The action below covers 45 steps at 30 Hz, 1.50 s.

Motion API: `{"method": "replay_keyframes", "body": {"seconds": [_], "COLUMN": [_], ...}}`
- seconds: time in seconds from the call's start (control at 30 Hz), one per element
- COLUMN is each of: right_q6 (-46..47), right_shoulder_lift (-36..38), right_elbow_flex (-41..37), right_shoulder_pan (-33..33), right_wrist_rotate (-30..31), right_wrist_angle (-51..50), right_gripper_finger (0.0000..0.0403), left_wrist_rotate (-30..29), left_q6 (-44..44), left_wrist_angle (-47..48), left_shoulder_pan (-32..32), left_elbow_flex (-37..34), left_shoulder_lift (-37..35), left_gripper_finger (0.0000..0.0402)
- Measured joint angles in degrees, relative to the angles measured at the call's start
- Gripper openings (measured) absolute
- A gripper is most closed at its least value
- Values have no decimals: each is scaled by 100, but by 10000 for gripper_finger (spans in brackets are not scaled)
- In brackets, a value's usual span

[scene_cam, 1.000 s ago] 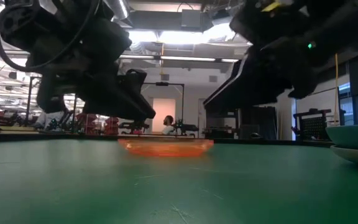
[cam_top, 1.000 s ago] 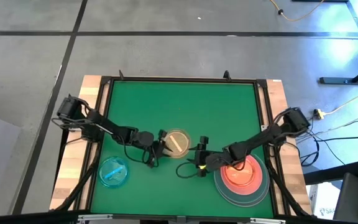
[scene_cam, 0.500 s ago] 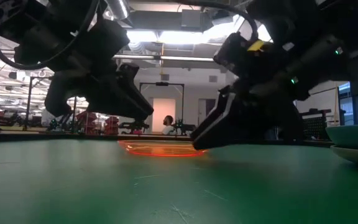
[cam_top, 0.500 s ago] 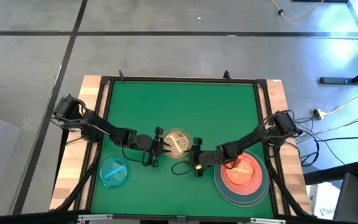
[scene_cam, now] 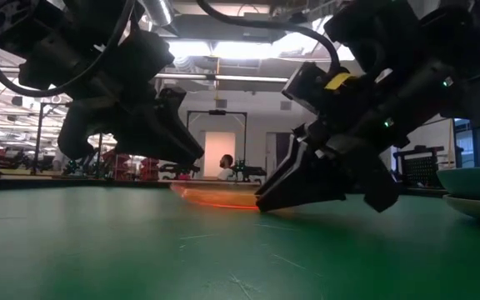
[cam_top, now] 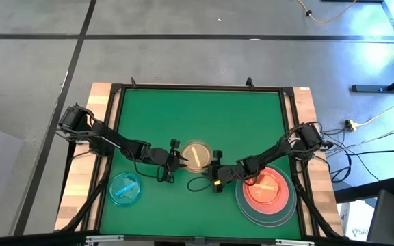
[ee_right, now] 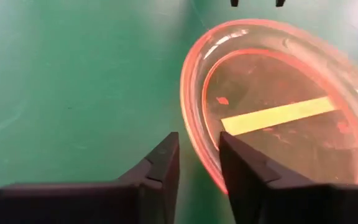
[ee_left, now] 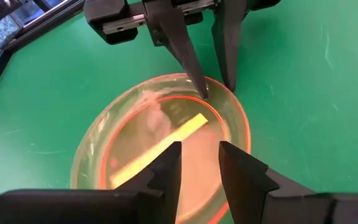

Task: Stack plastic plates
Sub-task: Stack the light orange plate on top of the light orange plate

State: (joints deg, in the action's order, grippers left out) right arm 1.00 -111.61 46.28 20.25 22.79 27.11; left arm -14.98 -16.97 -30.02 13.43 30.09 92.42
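A small translucent yellow plate (cam_top: pixel 195 156) with an orange-glowing rim lies mid-table and sits tipped in the low view (scene_cam: pixel 215 197). My left gripper (cam_top: pixel 174 161) is at its left side. Its fingers are slightly apart, with their tips over the plate's left part (ee_left: pixel 199 155). My right gripper (cam_top: pixel 215 172) is low at the plate's right rim and closing on it. A blue plate (cam_top: pixel 125 189) lies near the front left. A pink plate (cam_top: pixel 265 190) lies on the large grey and pale-teal plates (cam_top: pixel 287 213) at the front right. My left gripper: its fingertips (ee_left: pixel 173 152) stand over the plate's left rim, and I cannot tell whether they touch it. My right gripper is closing around the plate's right rim (ee_right: pixel 197 140), one finger inside the dish and one outside (ee_left: pixel 229 62). It comes slanting down from the table's right. The plate's underside stays near the mat.
The stack of large plates (scene_cam: pixel 477 187) stands close behind my right gripper, at the front right. A raised dark frame (cam_top: pixel 197 87) runs round the green mat. Open mat lies toward the far edge.
My right gripper has gone toward the table's left and down to the yellow plate's right rim. My left gripper has edged toward the plate's left side. The plate lay flat before and now sits tipped in the low view.
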Motion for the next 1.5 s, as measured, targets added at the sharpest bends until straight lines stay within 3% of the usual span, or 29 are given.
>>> {"method": "replay_keyframes", "body": {"seconds": [0.33,0.63,0.83,1.07,1.23,1.5], "right_q6": [-300,-323,-288,1,505,2785], "right_shoulder_lift": [-2,91,526,1439,2446,4012], "right_elbow_flex": [83,725,914,922,922,922], "right_shoulder_pan": [-1,172,409,669,717,962], "right_wrist_rotate": [24,184,786,997,603,-429], "right_wrist_angle": [-102,-1176,-1939,-2894,-4029,-6107], "right_gripper_finger": [7,6,4,2,1,2], "left_wrist_rotate": [-39,-61,-334,-1011,-1056,-1054], "left_q6": [-2,-13,-15,-15,12,28], "left_wrist_angle": [32,94,108,645,1179,1357], "left_shoulder_pan": [-2,-2,21,220,317,321], "left_elbow_flex": [0,0,1,4,5,2], "left_shoulder_lift": [0,2,-87,-699,-1066,-1121], "left_gripper_finger": [101,101,101,101,101,101]}}
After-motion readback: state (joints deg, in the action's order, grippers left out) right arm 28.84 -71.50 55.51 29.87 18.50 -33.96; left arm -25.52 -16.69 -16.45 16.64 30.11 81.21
